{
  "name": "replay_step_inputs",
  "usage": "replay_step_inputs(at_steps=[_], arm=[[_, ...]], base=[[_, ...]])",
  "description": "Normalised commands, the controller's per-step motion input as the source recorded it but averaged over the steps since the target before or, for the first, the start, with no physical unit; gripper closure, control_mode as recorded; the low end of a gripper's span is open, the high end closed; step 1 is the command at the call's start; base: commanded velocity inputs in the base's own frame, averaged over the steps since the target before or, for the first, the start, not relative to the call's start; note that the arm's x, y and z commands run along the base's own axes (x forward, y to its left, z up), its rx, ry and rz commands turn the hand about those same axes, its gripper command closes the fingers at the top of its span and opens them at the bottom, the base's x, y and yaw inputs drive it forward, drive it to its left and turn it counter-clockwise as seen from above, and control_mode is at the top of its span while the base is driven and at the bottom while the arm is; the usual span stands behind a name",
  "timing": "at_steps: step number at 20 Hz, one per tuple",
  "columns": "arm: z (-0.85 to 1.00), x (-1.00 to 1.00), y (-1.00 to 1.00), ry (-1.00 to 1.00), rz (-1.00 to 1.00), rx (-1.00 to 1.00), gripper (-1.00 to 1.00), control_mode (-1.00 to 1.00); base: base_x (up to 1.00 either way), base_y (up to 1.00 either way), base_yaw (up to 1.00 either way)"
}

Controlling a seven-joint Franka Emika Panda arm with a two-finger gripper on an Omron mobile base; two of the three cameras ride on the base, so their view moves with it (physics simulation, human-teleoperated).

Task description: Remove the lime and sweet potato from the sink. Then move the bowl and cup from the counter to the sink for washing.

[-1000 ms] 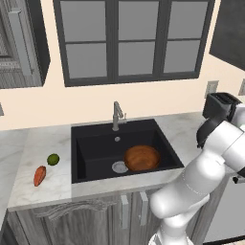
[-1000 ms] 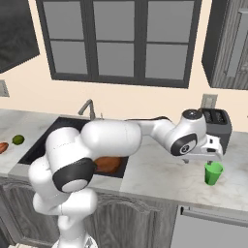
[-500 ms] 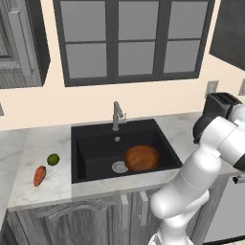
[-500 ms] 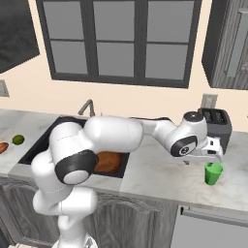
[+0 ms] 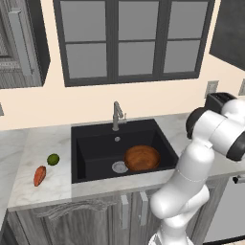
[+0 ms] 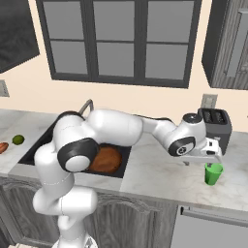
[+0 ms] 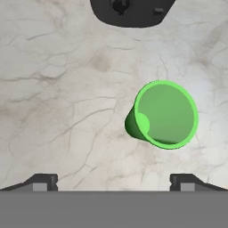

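My gripper [image 6: 209, 158] hangs open just above the bright green cup [image 6: 213, 173], which stands upright on the marbled counter [image 6: 155, 169] in front of the toaster. In the hand view I look straight down into the cup [image 7: 162, 115]. It sits right of centre, ahead of my gripper [image 7: 113, 182], and nothing is between the fingertips [image 7: 42, 180]. The brown wooden bowl [image 5: 142, 158] rests inside the black sink [image 5: 95, 143], beside the drain. The lime [image 5: 53, 159] and the sweet potato [image 5: 39, 175] lie on the counter left of the sink.
A black toaster [image 6: 216, 126] stands against the wall just behind the cup, and its base [image 7: 131, 11] shows at the top of the hand view. The grey faucet [image 5: 116, 115] rises behind the sink. The counter's front edge runs close to the cup.
The hand has sunk slightly toward the cup, and the arm's elbow has shifted a little. The cup, bowl, lime and sweet potato have not moved.
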Motion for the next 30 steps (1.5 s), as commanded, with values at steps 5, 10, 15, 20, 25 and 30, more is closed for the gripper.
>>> replay_step_inputs(at_steps=[5,10,15,20,25,30], arm=[[-0.05,0.06,-0.15,0.03,0.00,0.00,-1.00,-1.00],[-0.02,0.05,-0.17,0.03,0.00,0.00,-1.00,-1.00],[-0.04,0.06,-0.11,0.02,0.00,0.00,-1.00,-1.00],[-0.03,0.06,-0.04,0.01,0.00,0.00,-1.00,-1.00],[-0.05,0.05,0.00,0.01,0.00,0.02,-1.00,-1.00],[-0.07,0.02,0.00,0.00,0.00,0.04,-1.00,-1.00]], base=[[0.00,0.00,0.00],[0.00,0.00,0.00],[0.00,0.00,0.00],[0.00,0.00,0.00],[0.00,0.00,0.00],[0.00,0.00,0.00]])
